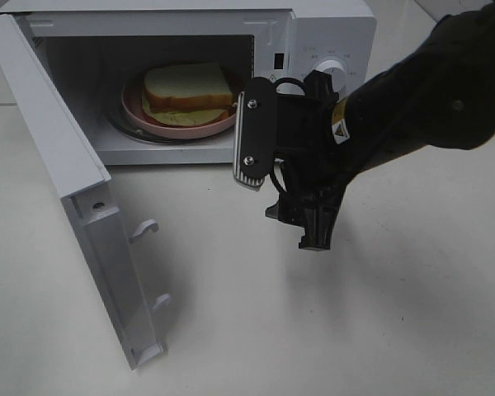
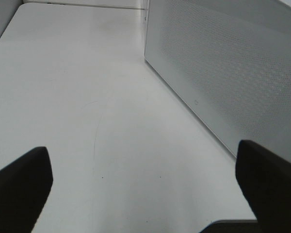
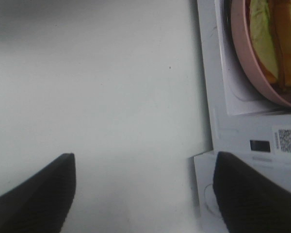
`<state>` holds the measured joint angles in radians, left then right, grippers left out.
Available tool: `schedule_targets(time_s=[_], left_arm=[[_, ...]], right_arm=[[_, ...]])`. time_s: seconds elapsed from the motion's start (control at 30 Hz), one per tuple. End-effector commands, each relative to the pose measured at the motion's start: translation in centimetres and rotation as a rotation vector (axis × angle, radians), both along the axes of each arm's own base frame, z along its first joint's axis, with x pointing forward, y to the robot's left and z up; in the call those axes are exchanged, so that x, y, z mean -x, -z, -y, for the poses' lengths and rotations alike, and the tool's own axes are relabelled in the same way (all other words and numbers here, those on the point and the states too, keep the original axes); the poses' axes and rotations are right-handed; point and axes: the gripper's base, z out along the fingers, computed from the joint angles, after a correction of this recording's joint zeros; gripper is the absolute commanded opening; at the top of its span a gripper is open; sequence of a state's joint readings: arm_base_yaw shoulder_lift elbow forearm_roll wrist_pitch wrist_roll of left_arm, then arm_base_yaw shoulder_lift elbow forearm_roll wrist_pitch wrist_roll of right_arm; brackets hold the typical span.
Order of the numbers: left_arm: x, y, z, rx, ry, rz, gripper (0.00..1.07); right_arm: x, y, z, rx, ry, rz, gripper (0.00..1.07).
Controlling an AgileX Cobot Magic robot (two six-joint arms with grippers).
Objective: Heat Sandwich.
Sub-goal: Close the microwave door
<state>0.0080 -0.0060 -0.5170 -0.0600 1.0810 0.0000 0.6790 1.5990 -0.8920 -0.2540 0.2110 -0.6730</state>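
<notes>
**Right gripper [image 3: 143,194] hangs wide open, holding nothing, at the mouth of the open microwave [image 1: 330,41]**

The sandwich [image 1: 188,87] lies on a pink plate [image 1: 134,106] inside the oven cavity, apart from both grippers. The right arm crosses in front of the control dials, its jaws spread above the white table [image 1: 371,330]. The door [image 1: 82,190] stands swung out on the left. The left gripper [image 2: 143,189], jaws fully apart and gripping nothing, hangs over the tabletop beside a dotted white oven panel.
</notes>
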Motion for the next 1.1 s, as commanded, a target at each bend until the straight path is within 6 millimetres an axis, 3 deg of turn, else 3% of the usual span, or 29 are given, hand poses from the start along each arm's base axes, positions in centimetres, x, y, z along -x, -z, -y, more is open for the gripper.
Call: schedule_targets(time_s=[0.03,0.23,0.5,0.8,1.1], left_arm=[[0.2,0.0,0.0,0.002,0.008,0.028,0.97],[0.2,0.0,0.0,0.002,0.008,0.028,0.97],[0.2,0.0,0.0,0.002,0.008,0.028,0.97],[0.2,0.0,0.0,0.002,0.008,0.028,0.97],[0.2,0.0,0.0,0.002,0.008,0.028,0.97]], right_arm=[[1.1,-0.8,1.1,-0.051,0.06,-0.007,0.76],[2.9,-1.9,2.5,-0.128,0.174,-0.042,0.76],[5.0,-4.2,4.6,-0.277,0.486,-0.159,0.76],[7.2,-5.8,6.8,-0.239,0.614,-0.217,0.76],[10.6,-7.4,9.2,-0.192,0.706,-0.338,0.76]])
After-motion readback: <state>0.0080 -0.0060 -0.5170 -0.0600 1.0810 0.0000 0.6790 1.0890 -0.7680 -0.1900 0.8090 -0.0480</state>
